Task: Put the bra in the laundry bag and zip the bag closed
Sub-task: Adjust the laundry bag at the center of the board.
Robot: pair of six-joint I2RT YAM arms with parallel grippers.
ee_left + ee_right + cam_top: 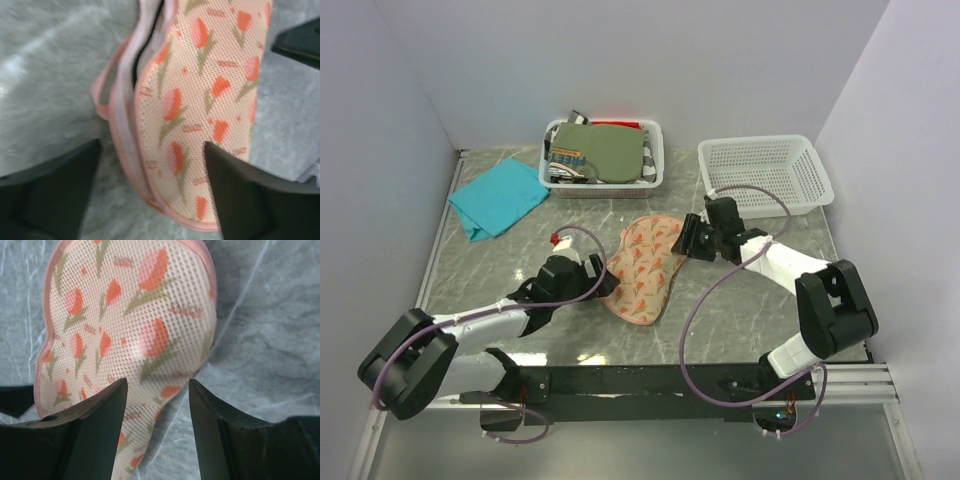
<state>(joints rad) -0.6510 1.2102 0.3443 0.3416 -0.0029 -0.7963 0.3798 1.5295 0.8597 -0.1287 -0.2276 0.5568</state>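
Observation:
The laundry bag (645, 268) lies flat on the marble table, pinkish-beige mesh with orange tulip print. The bra is not visible in any view. My left gripper (604, 277) is open at the bag's left edge. In the left wrist view its fingers straddle the bag's rim (152, 146), and the bag (200, 100) shows a dark slit where its edge is parted. My right gripper (688, 240) is open at the bag's far right end. In the right wrist view its fingers (157, 382) stand over the edge of the bag (130, 315), and hold nothing.
A white basket (656, 165) with an olive-green folded garment (605, 150) stands at the back centre. A second, empty white mesh basket (765, 175) is at the back right. A teal cloth (498, 197) lies at the back left.

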